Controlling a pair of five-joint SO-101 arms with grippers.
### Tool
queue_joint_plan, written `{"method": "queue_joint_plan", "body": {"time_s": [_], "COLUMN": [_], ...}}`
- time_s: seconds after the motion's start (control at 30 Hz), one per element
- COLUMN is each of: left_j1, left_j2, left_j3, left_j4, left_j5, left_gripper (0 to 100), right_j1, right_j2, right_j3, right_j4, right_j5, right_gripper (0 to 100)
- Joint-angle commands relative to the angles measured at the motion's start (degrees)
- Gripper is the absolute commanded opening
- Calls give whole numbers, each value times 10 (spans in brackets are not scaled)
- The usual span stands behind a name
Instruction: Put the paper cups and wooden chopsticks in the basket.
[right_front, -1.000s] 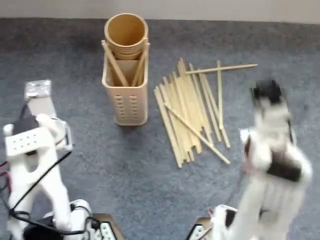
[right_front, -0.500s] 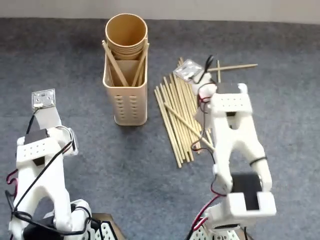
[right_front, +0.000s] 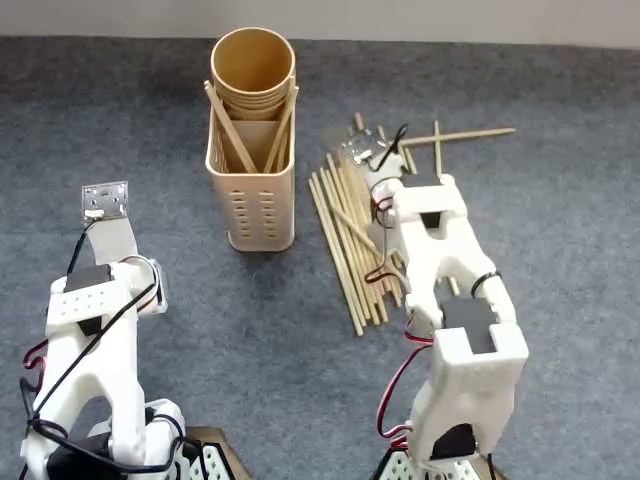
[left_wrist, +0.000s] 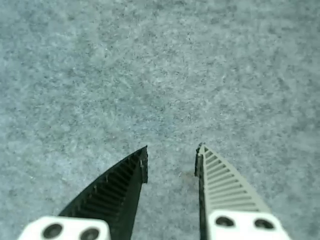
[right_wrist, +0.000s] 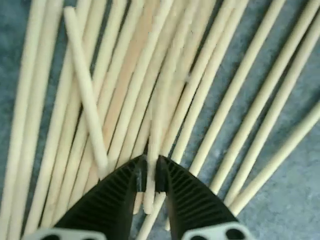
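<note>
In the wrist view the right gripper (right_wrist: 148, 172) is seen pinched on one chopstick (right_wrist: 159, 115) of the pile (right_front: 345, 230); from above, the basket (right_front: 250, 215) and paper cups (right_front: 252, 62) are shown near the far edge of the table (right_front: 560, 90), and the left gripper (left_wrist: 171, 152) is shown parted.

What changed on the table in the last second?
The right gripper swung in from the side over the chopsticks and now pinches one chopstick. The left gripper, open, drifted slightly toward the basket. The basket, the cups and the chopsticks stayed put.
</note>
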Motion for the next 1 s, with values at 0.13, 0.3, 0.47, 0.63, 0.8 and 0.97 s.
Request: {"method": "queue_joint_plan", "body": {"time_s": [0.13, 0.3, 0.47, 0.63, 0.8, 0.97], "left_j1": [9, 9, 9, 9, 9, 9], "left_j2": [-13, -13, -13, -14, -14, -14], "left_j3": [-2, -2, 5, 7, 7, 16], "left_j4": [-6, -6, -9, -10, -10, -36], "left_j5": [4, 4, 4, 4, 4, 4], "left_gripper": [168, 168, 168, 168, 168, 168], "right_j1": [10, 17, 8, 7, 19, 18], "right_j2": [24, 20, 20, 11, -51, -206], "right_j3": [-12, -41, -40, -62, -139, -181], "right_j4": [-5, -3, 0, 82, 143, 149], "right_j5": [-5, -4, -4, -10, -108, -185], "right_gripper": [116, 197, 28, 4, 5, 5]}}
